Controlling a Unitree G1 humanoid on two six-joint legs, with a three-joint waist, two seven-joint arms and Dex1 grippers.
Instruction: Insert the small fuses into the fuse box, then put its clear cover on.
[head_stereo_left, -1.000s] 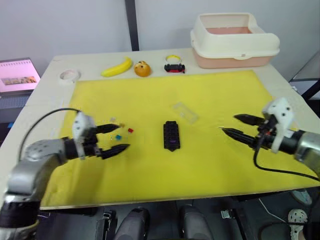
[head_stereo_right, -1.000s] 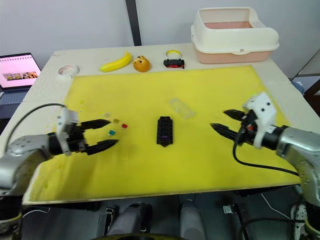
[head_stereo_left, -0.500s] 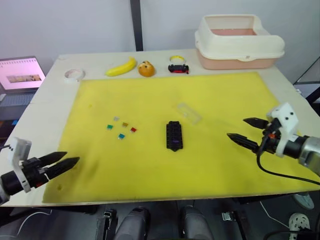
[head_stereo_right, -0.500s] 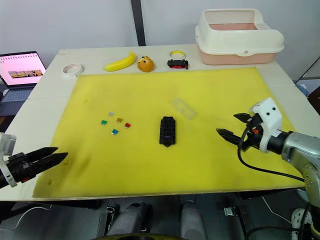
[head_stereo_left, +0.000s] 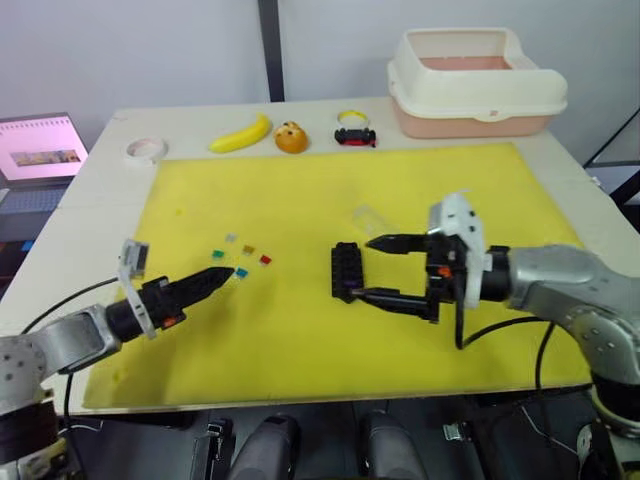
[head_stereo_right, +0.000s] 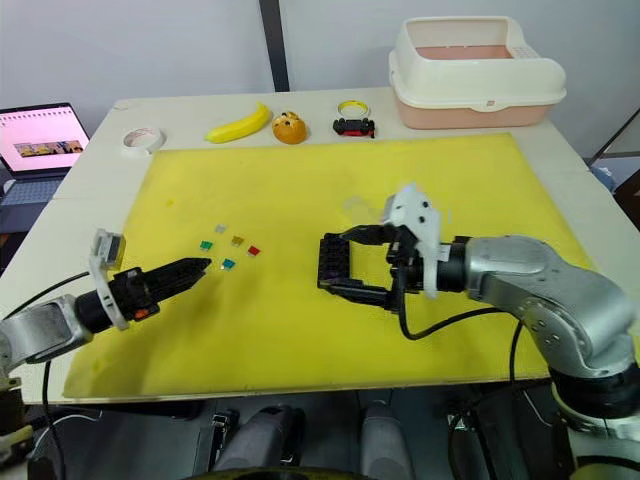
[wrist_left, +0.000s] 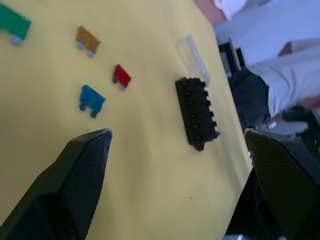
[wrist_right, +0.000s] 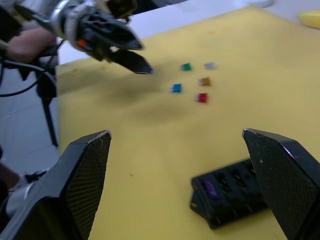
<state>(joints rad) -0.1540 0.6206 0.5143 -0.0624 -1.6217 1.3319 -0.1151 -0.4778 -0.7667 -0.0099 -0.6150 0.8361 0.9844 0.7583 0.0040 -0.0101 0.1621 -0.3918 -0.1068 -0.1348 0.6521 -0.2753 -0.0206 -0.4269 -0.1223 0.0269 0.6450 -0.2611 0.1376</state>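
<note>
Nearest on the yellow mat (head_stereo_left: 300, 330), the left tool (head_stereo_left: 215, 280) lies low with its tips just short of the fuses (head_stereo_left: 243, 258); the wrist view shows its jaws spread wide and empty. The fuses are loose chips lying flat: teal (wrist_left: 92, 98) nearest the tips, with red (wrist_left: 121, 76), brown (wrist_left: 87, 39), green (wrist_left: 14, 22) and grey ones beyond. They look very light and hard, so a pad that brushes one will likely skate it across the mat; the sound grip is probably across the coloured body's two flat faces, prongs left free, with little squeeze. Beside them at mid-mat the fuse box (head_stereo_left: 345, 270) is a stiff black block, one purple fuse (wrist_right: 210, 188) already seated in it. It seems light enough to slide or tip when a fuse is pressed in, so it wants holding by its long scalloped sides. The right tool (head_stereo_left: 374, 268) is there, jaws wide and empty, one finger (head_stereo_left: 398, 241) above the box's far end and the other along its near end. Just beyond lies the cover (head_stereo_left: 370, 215), thin, smooth and hard to see; its short edges look best to pinch. Farther back on the table (head_stereo_left: 100, 170) are a tape roll (head_stereo_left: 144, 150), banana (head_stereo_left: 238, 134) and bin (head_stereo_left: 476, 80).
</note>
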